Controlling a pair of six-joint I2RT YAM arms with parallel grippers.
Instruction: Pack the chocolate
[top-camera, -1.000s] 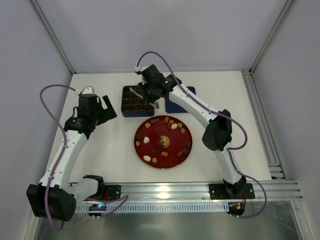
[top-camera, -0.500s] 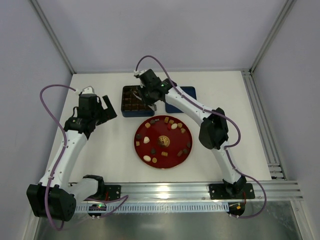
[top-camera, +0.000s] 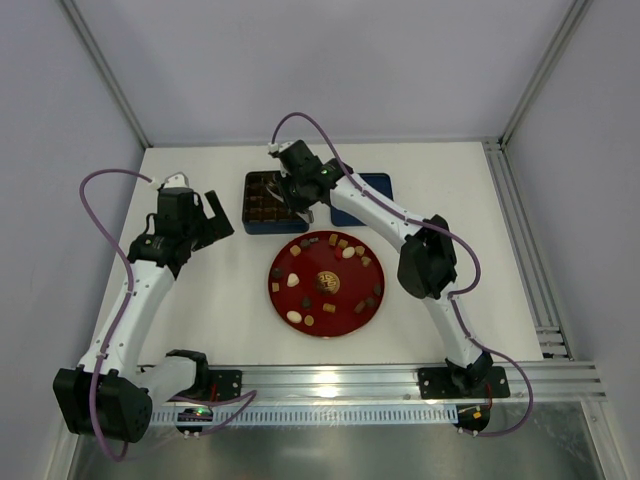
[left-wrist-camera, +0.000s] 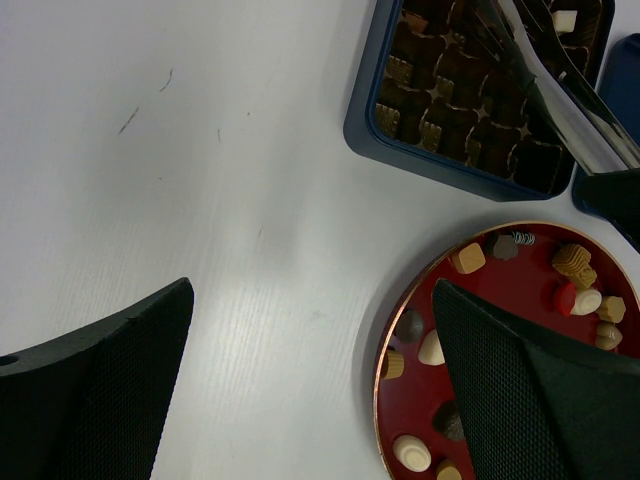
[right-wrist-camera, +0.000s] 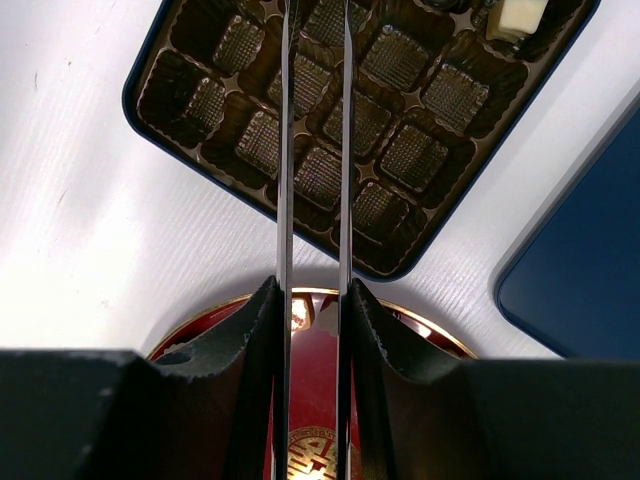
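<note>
Top external view: the red plate (top-camera: 345, 280) is seen at the middle of the worktop (top-camera: 220, 300), with most of the chocolate pieces (top-camera: 348, 253) scattered over it. The dark blue tin (left-wrist-camera: 450, 166) is set at 11 o'clock from the plate and a dark blue lid (right-wrist-camera: 570, 240) at 1 o'clock. The right end effector (right-wrist-camera: 315, 40) is held over the tin, its two long thin blades (right-wrist-camera: 284, 150) set narrowly apart. Their tips are cut off in the wrist view, so it cannot be told whether a piece is pinched. One cream-white piece (right-wrist-camera: 520, 15) is lodged in a far compartment, while the compartments (right-wrist-camera: 410, 155) in view look unfilled. The left end effector (left-wrist-camera: 312, 290) is spread wide and empty above bare worktop, at 9 o'clock from the tin. From here, a piece could be lost if it is released off-centre and left straddling a divider. A rounded piece might also be squirted out from between such narrow blades. Should the blades be lowered too far, the tray liner could be snagged and the tin dragged toward the plate. On any return to the plate, neighbouring pieces could be knocked over the rim, since they lie close together at 12 o'clock.
</note>
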